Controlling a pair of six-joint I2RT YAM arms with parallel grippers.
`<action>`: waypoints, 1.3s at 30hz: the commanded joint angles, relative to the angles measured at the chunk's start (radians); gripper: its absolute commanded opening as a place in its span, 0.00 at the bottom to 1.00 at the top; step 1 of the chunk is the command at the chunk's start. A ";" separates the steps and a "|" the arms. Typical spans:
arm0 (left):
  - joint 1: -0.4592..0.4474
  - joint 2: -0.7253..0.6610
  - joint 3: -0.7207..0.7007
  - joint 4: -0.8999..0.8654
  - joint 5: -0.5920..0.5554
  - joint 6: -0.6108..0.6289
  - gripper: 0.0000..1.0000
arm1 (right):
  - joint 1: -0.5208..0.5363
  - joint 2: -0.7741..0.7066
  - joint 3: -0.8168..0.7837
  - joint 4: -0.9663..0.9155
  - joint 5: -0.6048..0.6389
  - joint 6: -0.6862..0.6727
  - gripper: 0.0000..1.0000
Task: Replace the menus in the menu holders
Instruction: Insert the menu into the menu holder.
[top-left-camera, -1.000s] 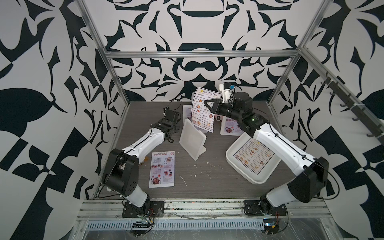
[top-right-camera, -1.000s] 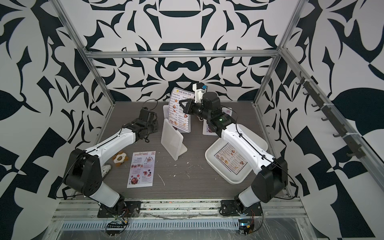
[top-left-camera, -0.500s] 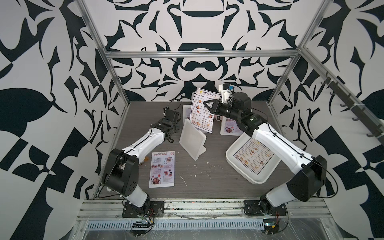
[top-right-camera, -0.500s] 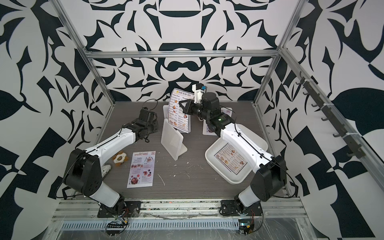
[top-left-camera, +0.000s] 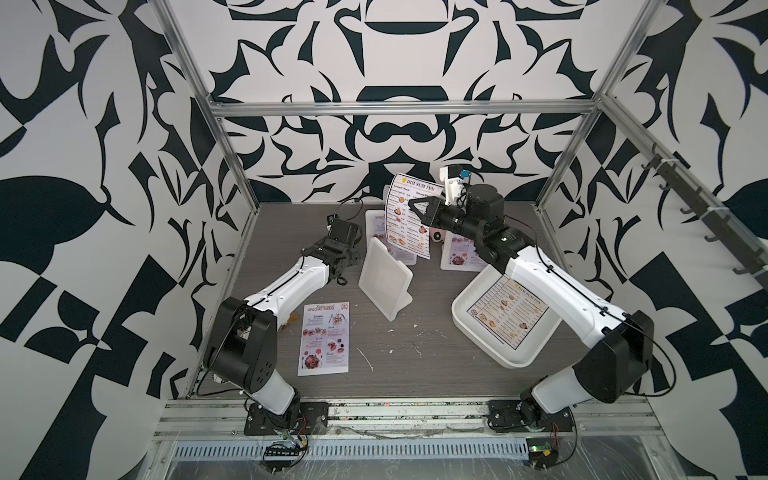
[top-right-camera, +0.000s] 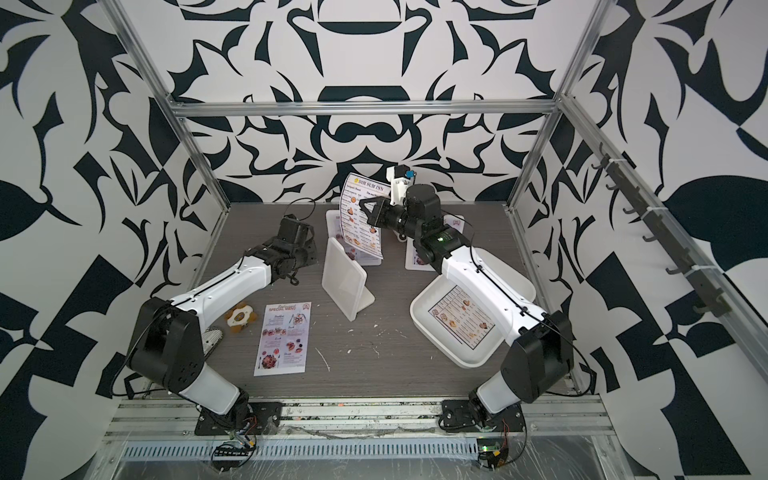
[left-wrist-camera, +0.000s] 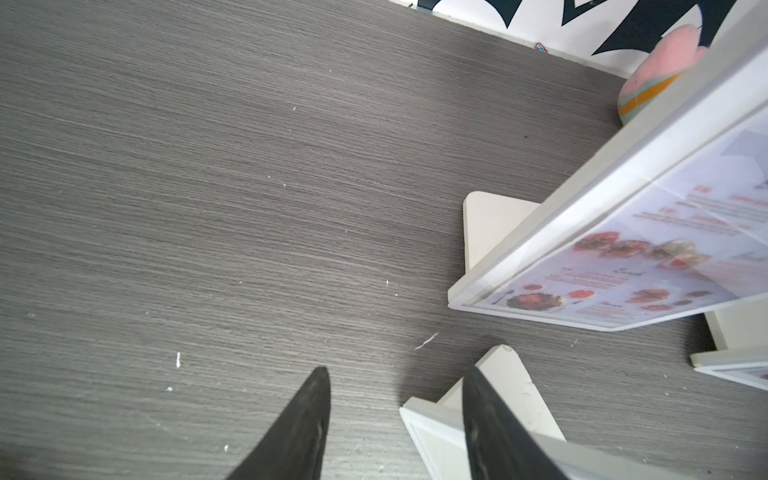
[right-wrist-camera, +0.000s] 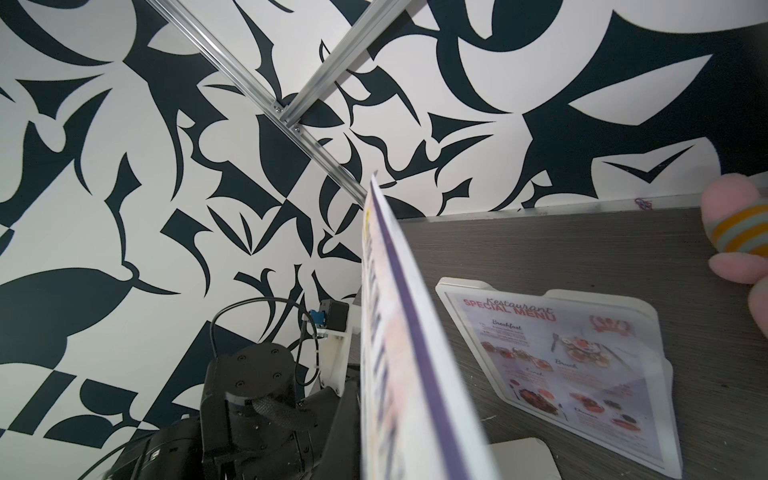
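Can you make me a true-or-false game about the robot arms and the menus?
1. The right gripper holds a DIM SUM INN menu up off the table. True.
2. The left gripper is squeezing a menu. False: its jaws stand open with nothing between them.
3. A SPECIAL MENU sheet lies flat on the table. True.
4. The white tray has nothing in it. False: a second DIM SUM INN menu lies inside it.
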 joint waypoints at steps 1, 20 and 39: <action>0.006 -0.005 -0.024 0.001 0.001 -0.009 0.54 | -0.006 -0.019 -0.001 0.057 -0.020 0.001 0.00; 0.007 -0.006 -0.028 0.001 0.008 -0.018 0.53 | -0.006 -0.024 -0.011 0.066 -0.030 0.006 0.00; 0.006 -0.011 -0.034 0.006 0.012 -0.021 0.53 | -0.008 -0.038 -0.010 0.081 -0.037 0.016 0.00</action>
